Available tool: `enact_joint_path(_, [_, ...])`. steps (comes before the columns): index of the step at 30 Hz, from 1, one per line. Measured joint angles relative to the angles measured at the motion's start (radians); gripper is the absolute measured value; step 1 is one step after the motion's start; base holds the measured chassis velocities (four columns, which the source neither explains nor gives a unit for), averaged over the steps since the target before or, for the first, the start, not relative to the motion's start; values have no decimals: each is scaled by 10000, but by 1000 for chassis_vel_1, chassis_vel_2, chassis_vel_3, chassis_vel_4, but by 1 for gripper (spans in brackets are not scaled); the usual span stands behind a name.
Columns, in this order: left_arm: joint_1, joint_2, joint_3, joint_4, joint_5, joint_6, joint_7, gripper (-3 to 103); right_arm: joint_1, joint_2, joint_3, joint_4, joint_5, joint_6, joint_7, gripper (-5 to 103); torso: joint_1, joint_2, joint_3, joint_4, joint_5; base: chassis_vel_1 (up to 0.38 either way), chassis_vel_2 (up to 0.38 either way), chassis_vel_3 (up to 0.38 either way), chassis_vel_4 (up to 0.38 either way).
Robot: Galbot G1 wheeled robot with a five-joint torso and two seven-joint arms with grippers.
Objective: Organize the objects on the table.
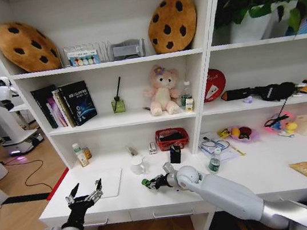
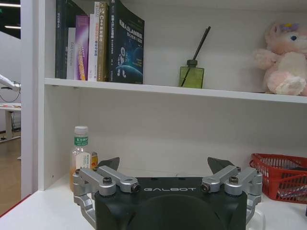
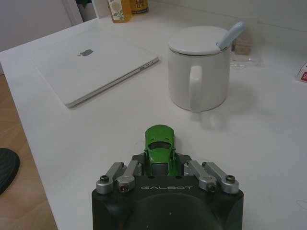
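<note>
My right gripper [image 1: 148, 183] is shut on the tiny green toy car [image 3: 160, 147], just above the white table [image 1: 255, 176] in front of a white lidded mug [image 1: 138, 165]. In the right wrist view the car sits nose-out between the fingers [image 3: 125, 173]. The closed silver laptop [image 1: 107, 181] lies flat at the table's left end. My left gripper [image 1: 85, 193] hovers open over the laptop's front left corner, holding nothing. A small clear bottle [image 1: 214, 161] stands right of centre. A yellow triangular wedge [image 1: 304, 169] lies at the far right.
A red basket [image 1: 171, 138] and a black box [image 1: 175, 154] stand behind the mug. A juice bottle [image 1: 80, 155] is at the back left by the shelf wall. A bowl of fruit [image 1: 240, 133] and colourful toys [image 1: 281, 123] sit at the back right.
</note>
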Motion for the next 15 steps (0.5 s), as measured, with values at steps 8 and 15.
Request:
enact_joint_path(8, [1, 0, 0, 0, 0, 0, 0, 100, -435, -313, 1396, 1811, 665, 158, 287, 32, -1, 0, -1, 1, 0, 0, 0, 0, 0])
enact_joint_path(15, [1, 0, 0, 0, 0, 0, 0, 100, -69, -394, 2729, 2801, 238, 945, 13, 32, -1, 1, -1, 0, 0, 0, 0, 0, 0])
